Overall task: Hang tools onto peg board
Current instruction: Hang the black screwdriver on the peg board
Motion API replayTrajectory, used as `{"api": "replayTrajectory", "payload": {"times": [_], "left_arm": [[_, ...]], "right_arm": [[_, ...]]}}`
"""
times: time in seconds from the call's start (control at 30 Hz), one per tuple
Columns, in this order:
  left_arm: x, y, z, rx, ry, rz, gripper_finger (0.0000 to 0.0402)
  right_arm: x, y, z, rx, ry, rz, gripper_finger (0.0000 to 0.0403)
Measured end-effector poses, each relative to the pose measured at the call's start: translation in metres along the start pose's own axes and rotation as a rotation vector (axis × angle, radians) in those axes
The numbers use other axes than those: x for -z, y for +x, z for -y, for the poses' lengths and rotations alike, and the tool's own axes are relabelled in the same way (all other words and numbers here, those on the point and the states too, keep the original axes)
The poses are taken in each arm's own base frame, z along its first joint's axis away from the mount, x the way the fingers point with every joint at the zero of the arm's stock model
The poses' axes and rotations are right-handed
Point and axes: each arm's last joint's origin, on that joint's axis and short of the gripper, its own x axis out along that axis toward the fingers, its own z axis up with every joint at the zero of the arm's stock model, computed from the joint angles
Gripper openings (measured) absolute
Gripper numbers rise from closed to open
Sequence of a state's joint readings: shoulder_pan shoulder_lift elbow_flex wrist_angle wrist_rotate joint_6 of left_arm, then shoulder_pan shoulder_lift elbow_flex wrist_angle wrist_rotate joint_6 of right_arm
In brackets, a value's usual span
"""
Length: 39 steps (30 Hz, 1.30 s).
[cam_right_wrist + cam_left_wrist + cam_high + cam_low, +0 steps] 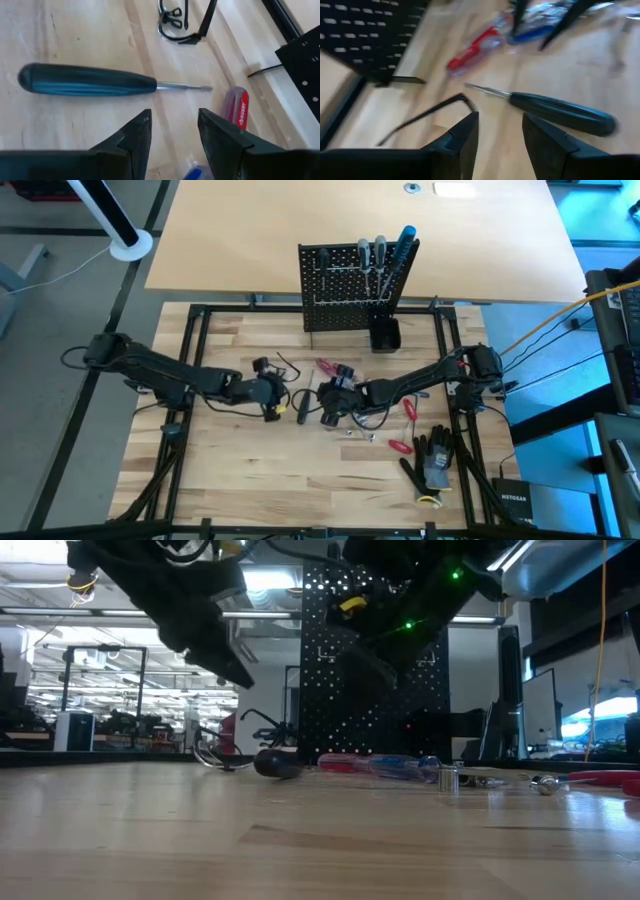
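The peg board [345, 285] is standing upright at the table's far edge, already carrying several screwdrivers [385, 255] (one blue-handled, the rest grey) hanging on its face. A dark-handled screwdriver [95, 80] is lying flat on the wood at mid-table, a red-handled one [472, 47] lying nearby, and more red tools [400, 446] are resting farther right.
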<state>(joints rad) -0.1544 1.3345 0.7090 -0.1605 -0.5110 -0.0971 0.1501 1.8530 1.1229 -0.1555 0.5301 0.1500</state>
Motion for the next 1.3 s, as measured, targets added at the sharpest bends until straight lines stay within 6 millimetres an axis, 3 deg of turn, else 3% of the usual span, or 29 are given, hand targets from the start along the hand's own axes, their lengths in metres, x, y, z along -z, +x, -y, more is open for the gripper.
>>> {"api": "replayTrajectory", "payload": {"times": [0.17, 0.4, 0.63, 0.83, 1.0, 1.3], "left_arm": [[0.012, 0.013, 0.010, 0.125, 0.030, -0.016, 0.0141], [0.034, 0.043, 0.019, 0.141, 0.082, -0.108, 0.0141], [0.040, 0.065, 0.028, 0.238, 0.075, -0.102, 0.0141], [0.042, 0.071, 0.032, 0.260, 0.081, -0.117, 0.0141], [0.032, 0.071, 0.035, 0.327, 0.046, -0.022, 0.0141], [0.023, 0.069, 0.039, 0.362, 0.083, 0.077, 0.0141]], "right_arm": [[-0.003, 0.000, 0.000, -0.005, 0.005, 0.029, 0.0163], [-0.005, 0.000, -0.002, -0.059, -0.016, 0.046, 0.0163], [0.007, 0.019, -0.011, -0.102, -0.042, -0.002, 0.0163], [0.012, 0.030, -0.009, -0.119, -0.039, -0.028, 0.0163], [0.015, 0.040, -0.009, -0.175, -0.026, -0.039, 0.0163], [0.012, 0.041, -0.012, -0.202, -0.057, -0.002, 0.0163]]}}
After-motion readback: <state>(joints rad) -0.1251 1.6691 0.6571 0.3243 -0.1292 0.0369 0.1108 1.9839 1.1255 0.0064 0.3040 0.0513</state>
